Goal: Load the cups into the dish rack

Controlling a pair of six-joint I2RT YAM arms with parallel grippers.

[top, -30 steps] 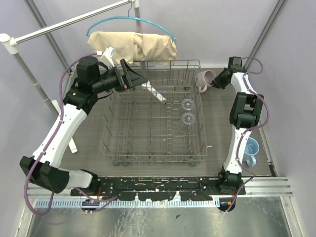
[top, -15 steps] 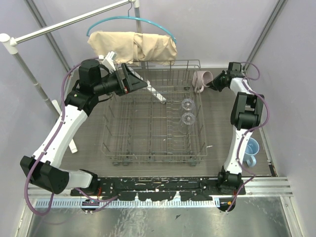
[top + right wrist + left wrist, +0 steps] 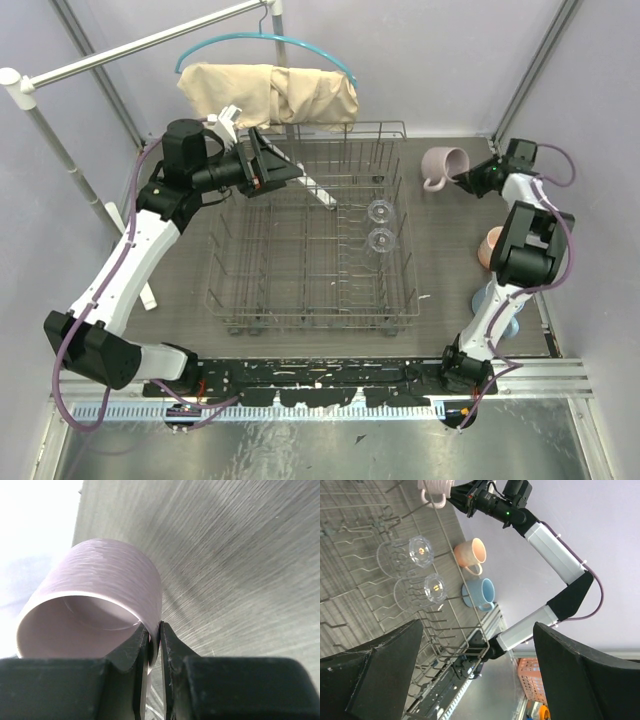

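as seen from above, grasping the mauve-pink mug (image 3: 441, 160) by its rim with the right gripper (image 3: 466, 178), at the far right of the counter (image 3: 440, 262), just past the far right corner of the dish rack (image 3: 214, 282). clenched thin on the mug's wall in the wrist view, one finger inside the mouth and the other outside. mug on its side, mouth toward the gripper, handle toward the near edge. outside the rack, not over it. cannot tell whether resting on the counter or lifted off it.

released wide on the other side: left gripper (image 3: 285, 168) hovering above the far left part of the rack, grasping nothing, fingers well apart in its own camera.

inside the rack, toward its right side, a farther glass tumbler (image 3: 379, 210) and a nearer glass tumbler (image 3: 379, 241), set among the tines, just beside each other.

on the counter to the right of the rack, the peach-orange mug (image 3: 471, 554) and the light blue mug (image 3: 479, 592), near each other, both partly hidden behind the right arm from above and well apart from the mauve-pink mug.

behind the rack, a beige cloth (image 3: 270, 95) draped over a teal hanger (image 3: 300, 42).
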